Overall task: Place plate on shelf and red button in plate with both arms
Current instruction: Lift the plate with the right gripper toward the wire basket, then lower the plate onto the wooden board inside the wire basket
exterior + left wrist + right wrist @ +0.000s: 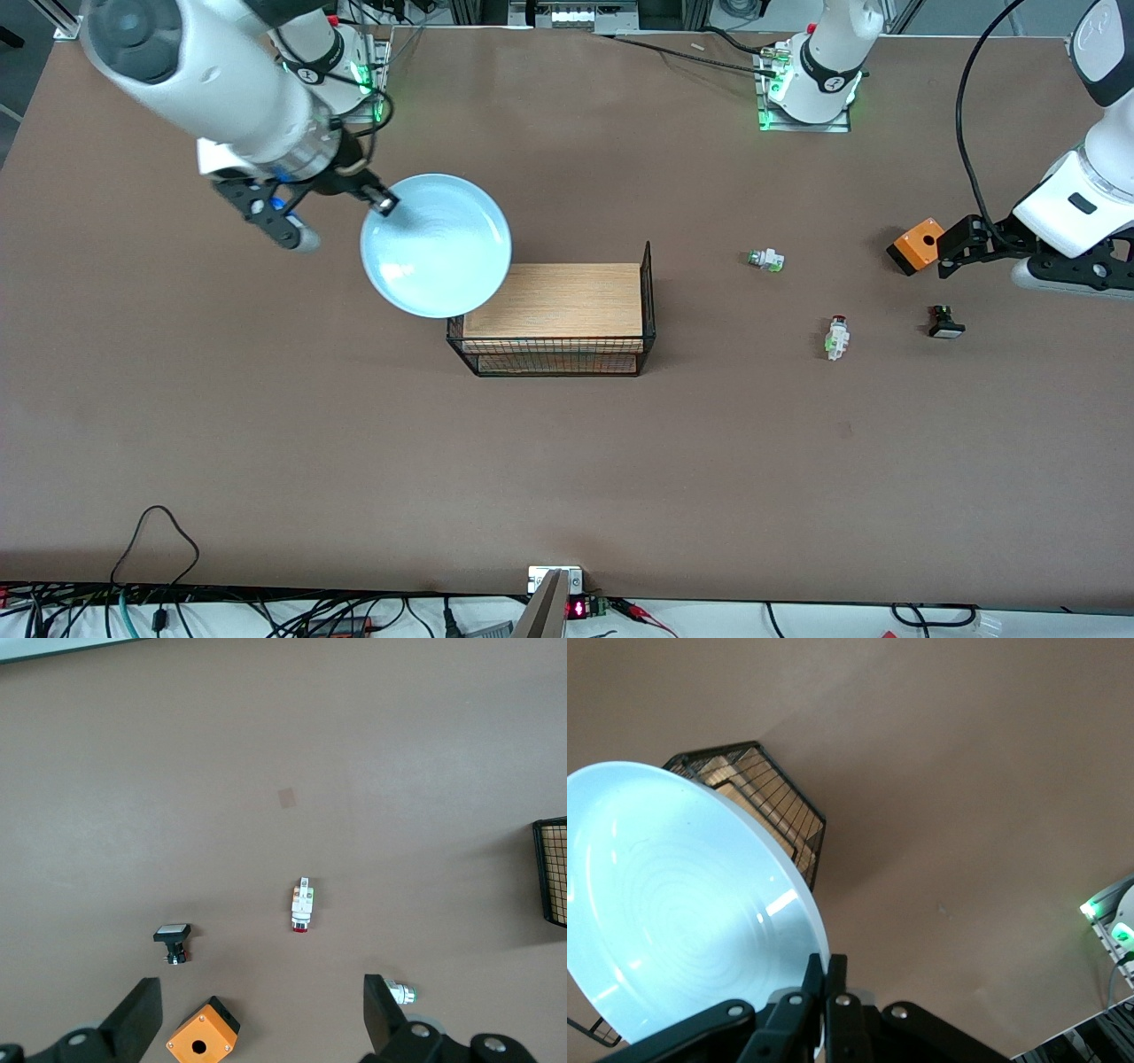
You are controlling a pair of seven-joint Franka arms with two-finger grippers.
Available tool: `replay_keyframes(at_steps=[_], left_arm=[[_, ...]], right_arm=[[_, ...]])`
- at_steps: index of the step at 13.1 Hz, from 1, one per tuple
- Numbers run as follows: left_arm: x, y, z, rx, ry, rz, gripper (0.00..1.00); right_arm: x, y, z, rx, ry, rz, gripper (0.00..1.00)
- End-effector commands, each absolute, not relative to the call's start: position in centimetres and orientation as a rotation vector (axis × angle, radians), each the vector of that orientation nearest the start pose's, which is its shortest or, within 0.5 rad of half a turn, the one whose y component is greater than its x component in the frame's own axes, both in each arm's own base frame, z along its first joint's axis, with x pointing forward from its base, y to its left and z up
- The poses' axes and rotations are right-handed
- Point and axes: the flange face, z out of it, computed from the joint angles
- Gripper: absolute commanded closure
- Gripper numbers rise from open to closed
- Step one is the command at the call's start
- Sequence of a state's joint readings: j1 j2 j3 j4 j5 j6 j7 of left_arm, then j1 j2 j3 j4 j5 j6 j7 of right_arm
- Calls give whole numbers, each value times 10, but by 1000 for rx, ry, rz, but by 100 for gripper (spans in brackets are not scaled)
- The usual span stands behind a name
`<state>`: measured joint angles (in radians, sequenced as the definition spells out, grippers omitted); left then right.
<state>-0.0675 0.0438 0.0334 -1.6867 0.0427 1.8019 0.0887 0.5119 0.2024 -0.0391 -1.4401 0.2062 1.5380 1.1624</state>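
The pale blue plate (436,245) hangs tilted in the air, its edge over the corner of the wire basket (554,359) toward the right arm's end. My right gripper (383,202) is shut on the plate's rim; in the right wrist view the plate (673,921) fills the space beside the right gripper (834,970). The red button (836,337) lies on the table toward the left arm's end, also seen as the red button (301,906) in the left wrist view. My left gripper (961,252) hangs open over an orange box, with nothing held in the left gripper (261,1014).
The basket (766,802) holds a wooden board. Near the red button lie a green-capped white part (766,260), a black part with a white face (945,323) and the orange box (917,245). Cables run along the table's front edge.
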Motion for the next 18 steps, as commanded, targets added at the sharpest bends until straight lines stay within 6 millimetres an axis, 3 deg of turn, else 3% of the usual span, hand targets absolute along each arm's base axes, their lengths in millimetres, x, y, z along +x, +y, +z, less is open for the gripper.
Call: replay_keyframes(at_steps=[1,5,7,12,18], left_arm=[[585,-15,570,-3081,231,-113,0],[585,-11,568,-3082,222,-106,0],[585,-11,567,-3082,220,-106,0],[586,-13,567,-3082,224,-106,0],[586,-14,567,-3082,227,-106,0]], right_arm=[[526,334,551,-2863,1052,328,100],[511,377,506,-2917,1000,354,100],[505,388,486,-2913,986,321,100],[507,391,458,-2901,1025,300,100],[523,407,419,-2863,1065,208,100]])
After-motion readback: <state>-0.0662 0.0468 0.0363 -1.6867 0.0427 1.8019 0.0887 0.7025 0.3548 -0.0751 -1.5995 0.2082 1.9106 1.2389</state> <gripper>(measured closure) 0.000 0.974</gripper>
